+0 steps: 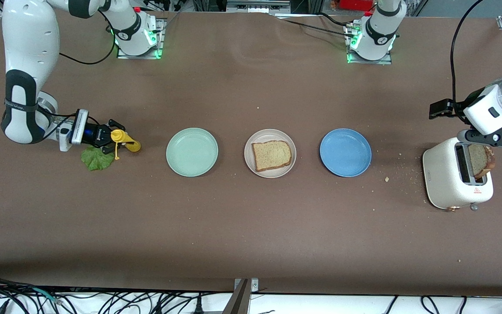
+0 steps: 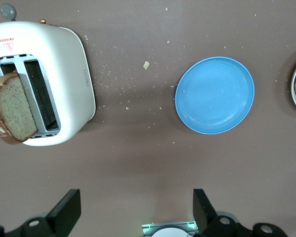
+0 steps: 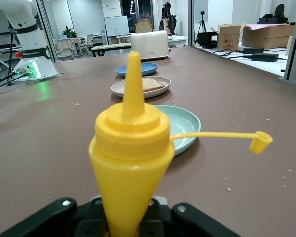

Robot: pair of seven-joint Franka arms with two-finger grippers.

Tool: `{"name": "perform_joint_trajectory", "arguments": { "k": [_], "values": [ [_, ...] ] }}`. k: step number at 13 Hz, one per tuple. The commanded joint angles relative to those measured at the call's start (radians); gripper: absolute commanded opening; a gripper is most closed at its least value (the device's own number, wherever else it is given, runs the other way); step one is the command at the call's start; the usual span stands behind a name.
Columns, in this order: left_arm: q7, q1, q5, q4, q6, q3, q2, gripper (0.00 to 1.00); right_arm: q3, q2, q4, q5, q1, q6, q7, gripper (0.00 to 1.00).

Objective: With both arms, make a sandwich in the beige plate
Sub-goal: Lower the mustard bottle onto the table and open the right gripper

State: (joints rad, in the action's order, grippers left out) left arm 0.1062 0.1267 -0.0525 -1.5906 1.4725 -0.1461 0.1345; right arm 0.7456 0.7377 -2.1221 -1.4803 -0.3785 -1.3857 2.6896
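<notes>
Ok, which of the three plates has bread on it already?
The beige plate, the middle one of the row, holds a bread slice. The mint-green plate and blue plate beside it hold none.

Right pincer (image 1: 110,136) grips a yellow bottle (image 1: 124,140) above the lettuce (image 1: 97,158); one bread slice (image 1: 271,155) sits on the beige plate (image 1: 251,148).

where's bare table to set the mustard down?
Free: the wide strip nearer the front camera than the three plates, mint-green plate to blue plate. Crowded: lettuce leaf under the right gripper; crumbs by the toaster.
</notes>
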Motion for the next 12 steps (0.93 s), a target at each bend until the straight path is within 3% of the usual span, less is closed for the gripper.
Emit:
{"name": "perform_joint_trajectory", "arguments": {
  "k": [1, 2, 6, 9, 12],
  "values": [
    [0.007, 0.004, 0.023, 0.006, -0.018, 0.003, -0.01, 1.0, -0.002, 0.009, 0.014, -0.014, 0.012, 0.028, -0.01, 0.67],
    [0.007, 0.004, 0.023, 0.006, -0.018, 0.003, -0.01, 1.0, -0.002, 0.009, 0.013, -0.012, 0.012, 0.027, -0.022, 0.76],
    [0.004, 0.004, 0.023, 0.006, -0.018, -0.001, -0.01, 1.0, 0.003, 0.008, 0.014, 0.012, 0.03, 0.03, -0.072, 0.89],
    [0.004, 0.004, 0.023, 0.006, -0.018, 0.0, -0.01, 1.0, 0.026, 0.008, 0.037, 0.095, 0.058, 0.016, -0.155, 0.96],
    [0.004, 0.002, 0.023, 0.02, -0.021, 0.0, -0.009, 1.0, 0.09, 0.008, 0.085, 0.207, 0.069, -0.007, -0.252, 0.97]
  ]
}}
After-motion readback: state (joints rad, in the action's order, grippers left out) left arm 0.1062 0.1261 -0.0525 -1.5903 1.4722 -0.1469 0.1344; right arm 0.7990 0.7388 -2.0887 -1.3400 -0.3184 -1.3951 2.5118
